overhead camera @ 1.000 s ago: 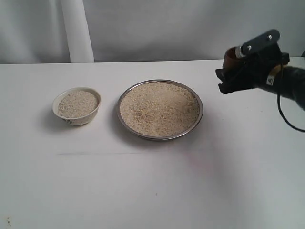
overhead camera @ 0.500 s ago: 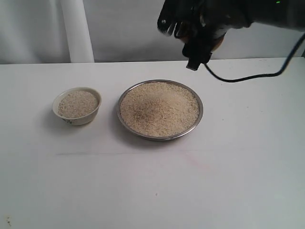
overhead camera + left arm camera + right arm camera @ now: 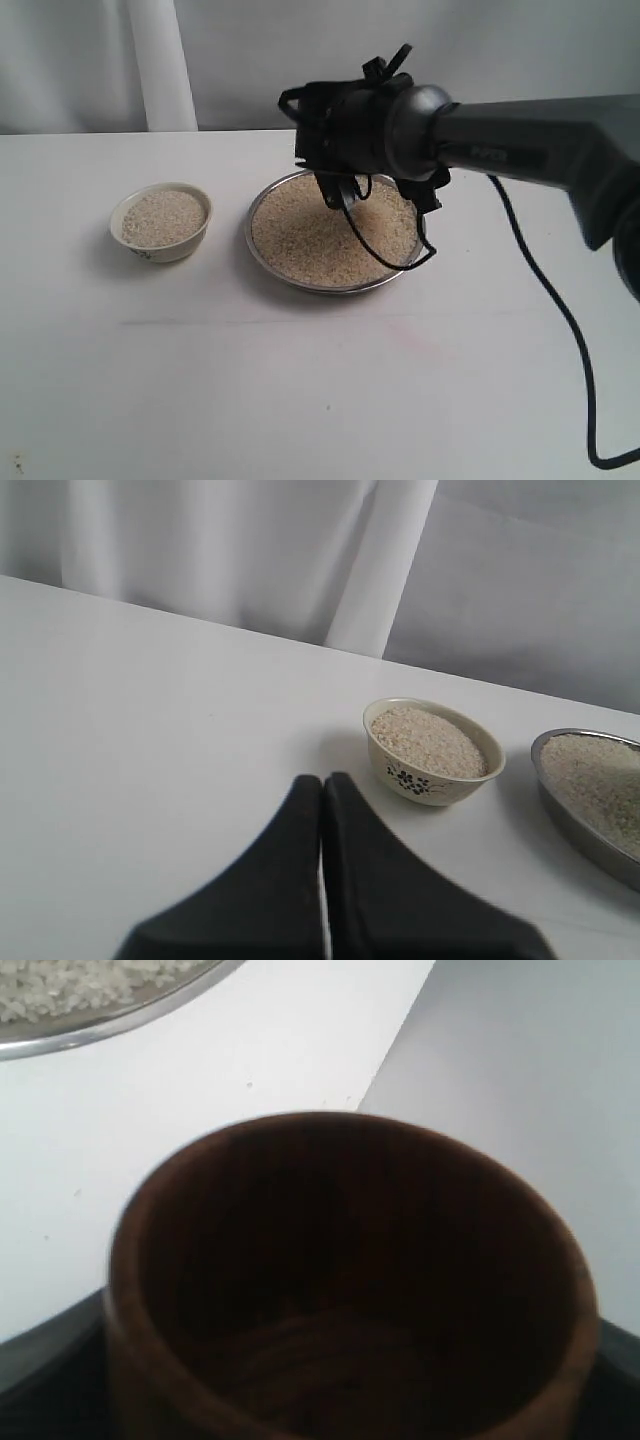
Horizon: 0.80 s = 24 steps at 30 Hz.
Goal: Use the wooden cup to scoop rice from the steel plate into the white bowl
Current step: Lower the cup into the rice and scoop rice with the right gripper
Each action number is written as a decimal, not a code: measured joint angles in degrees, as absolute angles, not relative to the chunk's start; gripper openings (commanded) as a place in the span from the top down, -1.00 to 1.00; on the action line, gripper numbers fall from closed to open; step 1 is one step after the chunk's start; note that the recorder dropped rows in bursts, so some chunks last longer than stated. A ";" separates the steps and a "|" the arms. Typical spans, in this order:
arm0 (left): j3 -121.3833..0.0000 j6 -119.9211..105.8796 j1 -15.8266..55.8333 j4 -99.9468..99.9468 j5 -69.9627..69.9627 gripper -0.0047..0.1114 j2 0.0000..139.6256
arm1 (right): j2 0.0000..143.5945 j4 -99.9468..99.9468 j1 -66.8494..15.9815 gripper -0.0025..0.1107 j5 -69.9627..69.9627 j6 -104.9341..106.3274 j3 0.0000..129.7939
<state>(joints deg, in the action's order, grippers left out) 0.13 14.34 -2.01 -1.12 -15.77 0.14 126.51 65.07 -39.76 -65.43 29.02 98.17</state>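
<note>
One steel plate (image 3: 330,289), one white bowl (image 3: 165,248) and one wooden cup (image 3: 350,1280).

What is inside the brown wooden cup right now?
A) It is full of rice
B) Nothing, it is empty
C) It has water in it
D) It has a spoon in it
B: the right wrist view looks straight into the wooden cup and shows only its bare, dark wood inside, with no grains in it.
</note>
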 measured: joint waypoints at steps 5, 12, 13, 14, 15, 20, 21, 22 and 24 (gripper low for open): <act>0.13 14.34 -2.01 -1.12 -15.77 0.92 0.14 | 129.64 67.52 -40.46 0.96 -66.36 30.47 98.25; 0.13 14.34 -2.01 -1.12 -15.77 0.92 0.14 | 132.81 67.49 -40.58 0.96 -65.46 30.84 98.29; 0.13 14.34 -2.01 -1.12 -15.77 0.92 0.14 | 133.21 67.25 -40.58 0.96 -64.89 30.84 98.29; 0.13 14.34 -2.01 -1.12 -15.77 0.92 0.14 | 133.42 66.79 -40.58 0.96 -63.79 30.74 98.29; 0.13 14.34 -2.01 -1.12 -15.77 0.92 0.14 | 133.81 66.17 -40.58 0.96 -62.97 30.74 98.29; 0.13 14.34 -2.01 -1.12 -15.77 0.92 0.14 | 135.19 63.71 -40.58 0.96 -59.21 29.88 98.38; 0.13 14.34 -2.01 -1.12 -15.77 0.92 0.14 | 135.33 63.58 -40.58 0.96 -58.92 29.88 98.38; 0.13 14.34 -2.01 -1.12 -15.77 0.92 0.14 | 135.82 63.43 -40.58 0.96 -58.82 29.88 98.38; 0.13 14.34 -2.01 -1.12 -15.77 0.92 0.14 | 136.47 63.43 -40.58 0.96 -58.69 29.88 98.38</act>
<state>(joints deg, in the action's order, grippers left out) 0.13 14.34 -2.01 -1.12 -15.77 0.14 136.47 63.43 -40.58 -58.69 29.88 98.38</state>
